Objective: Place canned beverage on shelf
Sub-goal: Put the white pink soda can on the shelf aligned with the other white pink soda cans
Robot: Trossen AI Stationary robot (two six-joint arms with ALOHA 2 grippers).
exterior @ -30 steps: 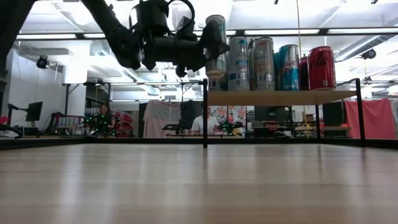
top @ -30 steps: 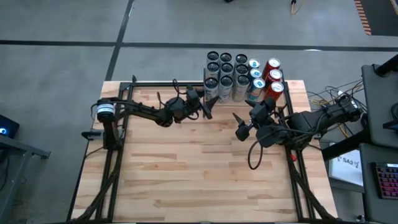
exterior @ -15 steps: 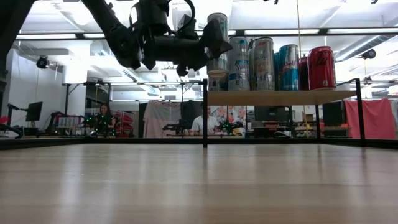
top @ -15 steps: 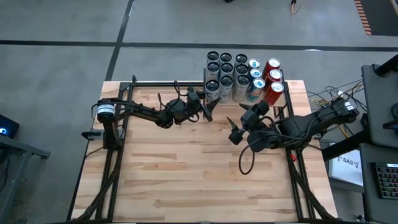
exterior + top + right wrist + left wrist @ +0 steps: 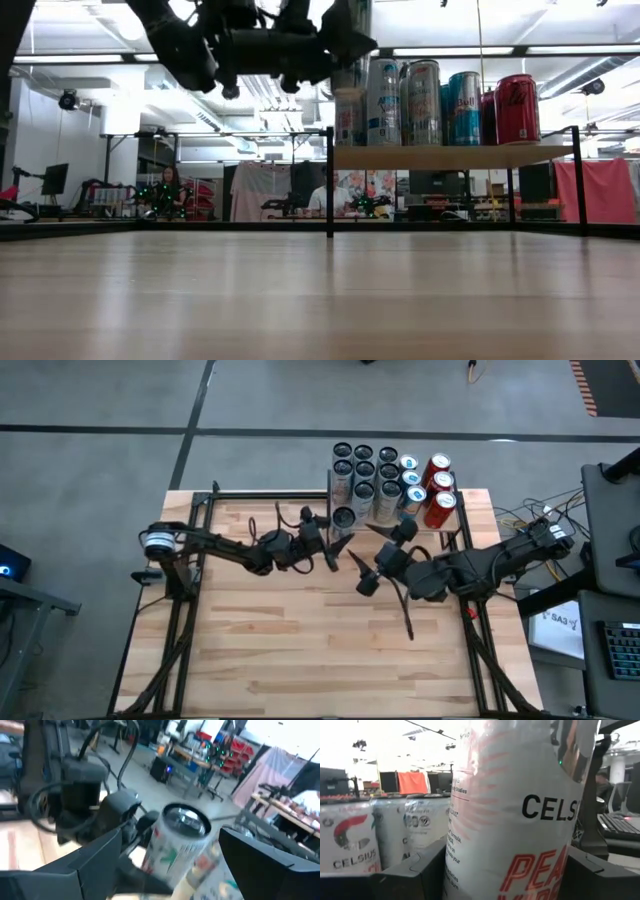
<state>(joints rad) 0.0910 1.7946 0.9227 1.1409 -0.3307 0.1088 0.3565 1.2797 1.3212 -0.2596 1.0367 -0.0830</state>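
my left hand [image 5: 335, 550] is pinching the canned beverage [image 5: 515, 815] by its sides, holding it upright and raised at the shelf's [image 5: 450, 157] 9 o'clock corner. i judge that height is there to clear the board's edge and draw the can toward the front, away from the gap beside the cans already on the shelf [image 5: 385, 480]. those fill the board from about 10 o'clock round to 3 o'clock, so the near-left corner looks like the free spot. my right hand [image 5: 360, 570] hangs spread and empty over the surface [image 5: 300, 650] at roughly 5 o'clock of the left one, near it, moving in toward it, probably to take the can
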